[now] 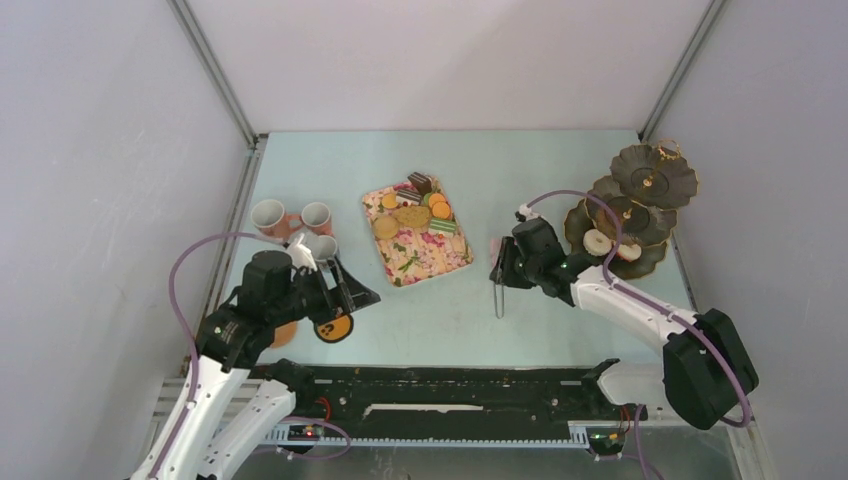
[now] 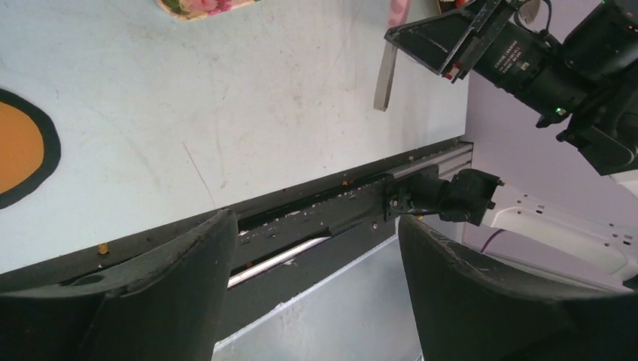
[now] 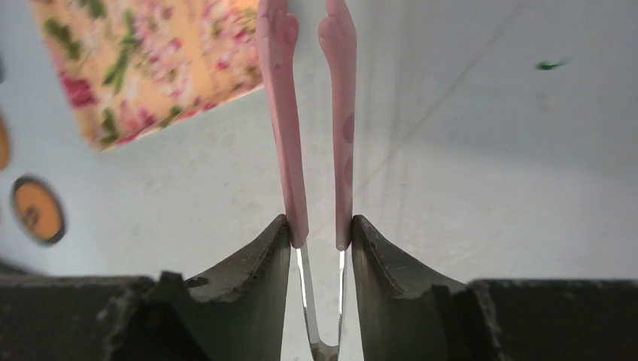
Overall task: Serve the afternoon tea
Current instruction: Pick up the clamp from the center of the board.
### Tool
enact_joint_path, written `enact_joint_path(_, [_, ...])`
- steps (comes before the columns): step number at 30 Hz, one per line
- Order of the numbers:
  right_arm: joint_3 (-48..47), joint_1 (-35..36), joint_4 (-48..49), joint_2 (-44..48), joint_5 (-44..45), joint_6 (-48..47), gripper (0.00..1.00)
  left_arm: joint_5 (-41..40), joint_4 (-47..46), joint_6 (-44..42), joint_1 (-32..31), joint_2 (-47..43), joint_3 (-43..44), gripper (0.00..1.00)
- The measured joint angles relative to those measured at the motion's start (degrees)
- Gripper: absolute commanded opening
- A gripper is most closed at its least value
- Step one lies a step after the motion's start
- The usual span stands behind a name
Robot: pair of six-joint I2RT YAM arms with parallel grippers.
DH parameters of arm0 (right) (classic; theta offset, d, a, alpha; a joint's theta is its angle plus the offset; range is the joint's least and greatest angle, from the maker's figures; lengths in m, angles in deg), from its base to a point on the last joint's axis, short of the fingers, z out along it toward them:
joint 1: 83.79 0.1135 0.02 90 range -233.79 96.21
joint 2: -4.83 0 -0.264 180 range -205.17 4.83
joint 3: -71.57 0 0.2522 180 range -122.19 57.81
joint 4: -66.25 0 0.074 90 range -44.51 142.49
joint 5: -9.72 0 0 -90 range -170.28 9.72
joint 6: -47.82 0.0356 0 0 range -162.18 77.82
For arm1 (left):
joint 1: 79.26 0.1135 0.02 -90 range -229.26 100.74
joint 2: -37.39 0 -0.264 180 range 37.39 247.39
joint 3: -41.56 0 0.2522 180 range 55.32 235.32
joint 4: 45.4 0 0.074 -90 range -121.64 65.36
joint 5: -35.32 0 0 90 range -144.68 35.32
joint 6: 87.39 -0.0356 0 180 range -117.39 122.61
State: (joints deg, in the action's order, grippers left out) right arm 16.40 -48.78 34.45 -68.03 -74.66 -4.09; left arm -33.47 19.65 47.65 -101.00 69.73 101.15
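Observation:
Biscuits, macarons and cake slices (image 1: 415, 212) lie on the floral tray (image 1: 440, 262). Two pink-orange mugs (image 1: 268, 215) (image 1: 316, 216) and a grey mug (image 1: 320, 247) stand at the left, with two orange coasters (image 1: 335, 328) (image 1: 283, 333) nearer the front. The dark three-tier stand (image 1: 640, 200) at the right carries two donuts (image 1: 597, 242) on its bottom tier. My right gripper (image 3: 321, 226) is shut on the pink tongs (image 3: 286, 135), one finger against each arm; the tongs (image 1: 498, 300) hang above the table. My left gripper (image 2: 316, 218) is open and empty beside a coaster (image 2: 15, 147).
The black rail (image 1: 450, 385) runs along the table's near edge under my left gripper. Grey walls close in the left, right and back. In the right wrist view the tray corner (image 3: 150, 68) and a coaster (image 3: 37, 210) lie to the left.

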Motion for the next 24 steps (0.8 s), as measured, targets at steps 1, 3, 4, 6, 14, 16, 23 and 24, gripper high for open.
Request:
enact_joint_path(1, [-0.04, -0.85, 0.33, 0.04, -2.95, -0.28, 0.38, -0.02, -0.09, 0.07, 0.00, 0.20, 0.35, 0.84])
enact_joint_path(3, [-0.50, -1.92, 0.42, -0.48, -9.64, -1.01, 0.39, -0.07, -0.24, 0.46, 0.00, 0.33, 1.20, 0.84])
enact_joint_path(4, [-1.03, -2.05, 0.33, -1.09, -12.83, -1.20, 0.40, -0.11, -0.22, 0.59, 0.02, 0.31, 1.62, 0.84])
enact_joint_path(6, [-2.84, -1.90, 0.15, -2.84, -17.79, -1.25, 0.41, -0.26, -0.24, 0.98, 0.02, 0.31, 2.58, 0.84])
enact_joint_path(14, [-16.70, -1.01, 5.81, -18.71, -34.42, 5.60, 0.43, -1.73, 0.13, 2.49, 0.02, 0.00, 5.11, 0.84])
enact_joint_path(16, [-19.56, -0.98, 8.41, -23.63, -37.97, 9.33, 0.43, -2.16, 0.68, 2.58, 0.02, -0.28, 5.88, 0.84])
enact_joint_path(23, [-23.69, -0.68, 19.30, -37.75, -46.66, 24.50, 0.45, -4.07, 2.10, 3.08, 0.02, -2.64, 7.87, 0.84])
enact_joint_path(24, [-24.98, -0.57, 18.91, -39.12, -47.06, 25.22, 0.46, -4.33, 2.16, 3.15, 0.02, -2.86, 7.87, 0.84])
